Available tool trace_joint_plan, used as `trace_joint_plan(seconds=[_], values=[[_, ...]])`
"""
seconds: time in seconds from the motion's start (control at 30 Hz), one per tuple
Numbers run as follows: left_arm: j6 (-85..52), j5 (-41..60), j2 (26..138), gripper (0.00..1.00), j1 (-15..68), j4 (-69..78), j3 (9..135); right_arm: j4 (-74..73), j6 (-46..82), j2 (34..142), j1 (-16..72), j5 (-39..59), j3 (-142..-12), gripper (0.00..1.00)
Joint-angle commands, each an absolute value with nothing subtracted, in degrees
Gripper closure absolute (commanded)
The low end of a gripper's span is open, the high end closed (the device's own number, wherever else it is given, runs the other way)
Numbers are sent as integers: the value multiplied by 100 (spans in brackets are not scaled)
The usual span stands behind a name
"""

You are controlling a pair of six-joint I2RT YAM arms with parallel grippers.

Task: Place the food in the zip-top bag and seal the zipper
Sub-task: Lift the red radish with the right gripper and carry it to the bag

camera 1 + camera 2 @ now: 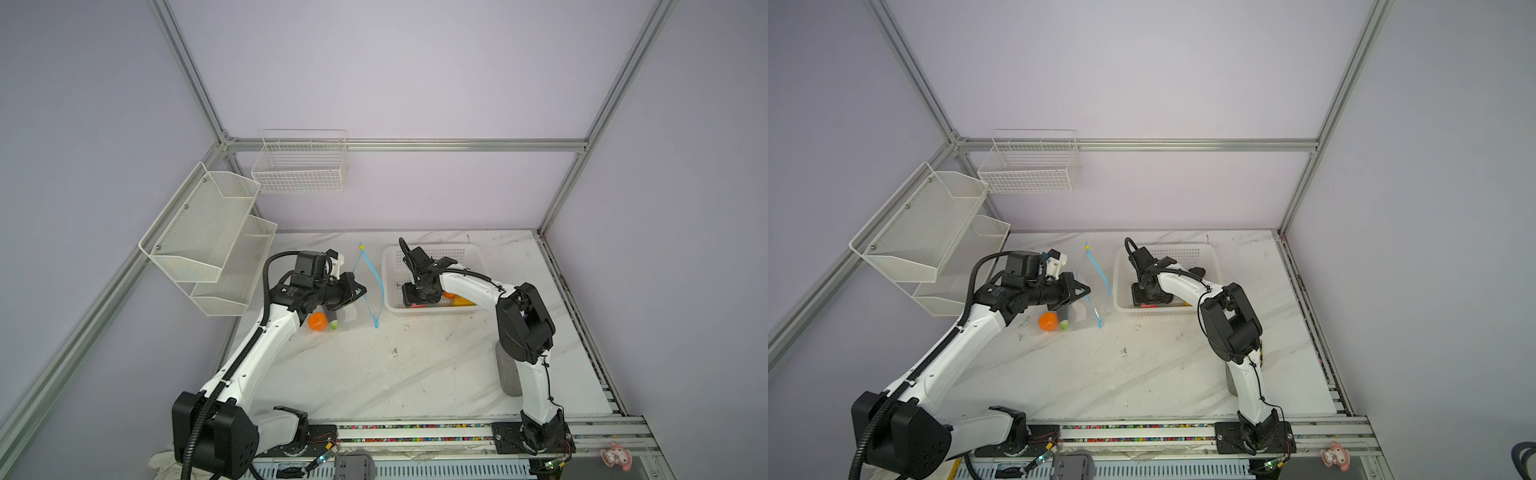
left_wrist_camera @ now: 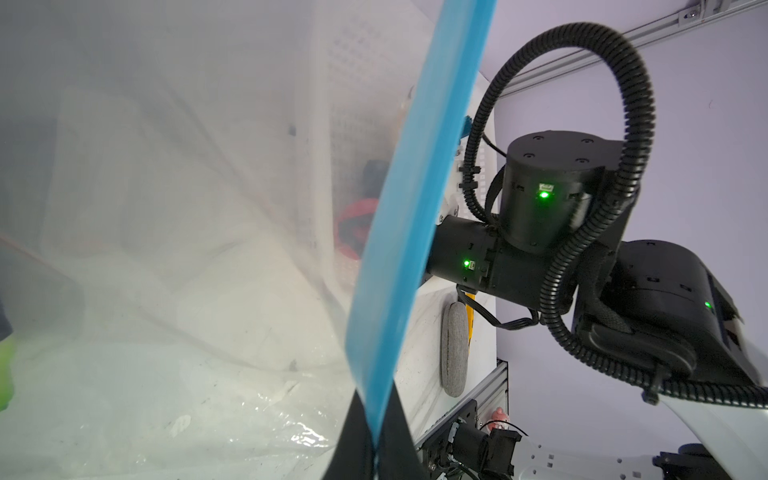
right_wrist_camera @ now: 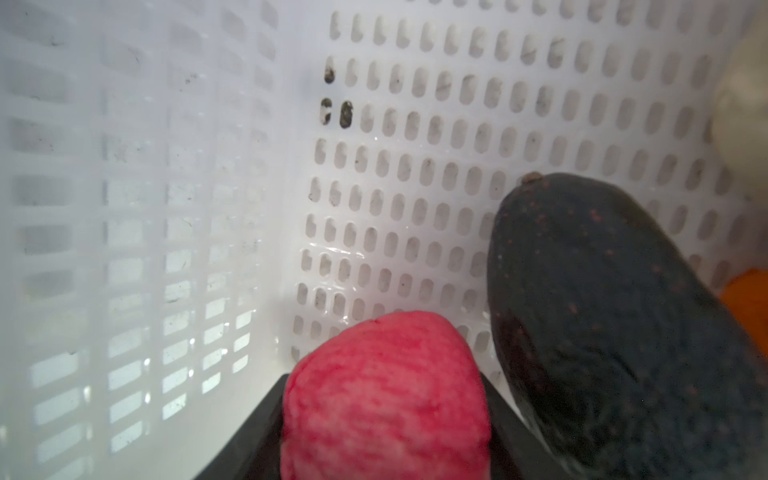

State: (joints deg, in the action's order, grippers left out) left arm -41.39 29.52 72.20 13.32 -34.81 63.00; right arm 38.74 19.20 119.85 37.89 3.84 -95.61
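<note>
While the left tool (image 1: pixel 363 291) was clamped shut on the zipper (image 1: pixel 376 276), it held one light-blue lip lifted off the other, so the mouth of the zip-top bag (image 1: pixel 353 313) gaped toward the basket in both top views. The left wrist view confirmed the grip: the blue strip (image 2: pixel 415 187) ran straight down between the two black fingers (image 2: pixel 353 440), with no gap at either side.

Bag position: on the marble worktop (image 1: pixel 395 374), left of centre, partly under the left forearm. The small yellow piece (image 1: pixel 362 247) sat at the far end of the zipper.

Contents seen through the clear film: one orange fruit (image 1: pixel 318 322) and, just beside it, the small green one (image 1: pixel 334 325).

The right tool (image 3: pixel 386 378) was down inside the white perforated basket (image 1: pixel 432 249), near its front left corner. In the right wrist view its jaws stood on either side of the pink bumpy ball (image 3: pixel 386 399), close against it (whether they were already pressing it I could not tell; the ball filled the gap).

Also in the basket: a dark speckled avocado-shaped fruit (image 3: pixel 602 311) touching or just beside the ball, an orange piece (image 3: pixel 748 291) and a cream one (image 3: pixel 744 104) at the frame edge.
</note>
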Motion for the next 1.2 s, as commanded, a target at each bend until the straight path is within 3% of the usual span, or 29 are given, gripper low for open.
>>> trace_joint_plan(seconds=[0.0, 0.7, 1.17], values=[[-4148, 2944, 7241, 100, 1370, -3278, 6135, 3609, 2072, 11540, 3797, 385, -9524, 42], [-4149, 2885, 7348, 100, 1362, -3207, 6225, 187, 2380, 9229, 3825, 1909, -7507, 48], [-4148, 2874, 7365, 100, 1362, -3289, 6306, -956, 2347, 9670, 4464, 2496, -7519, 50]])
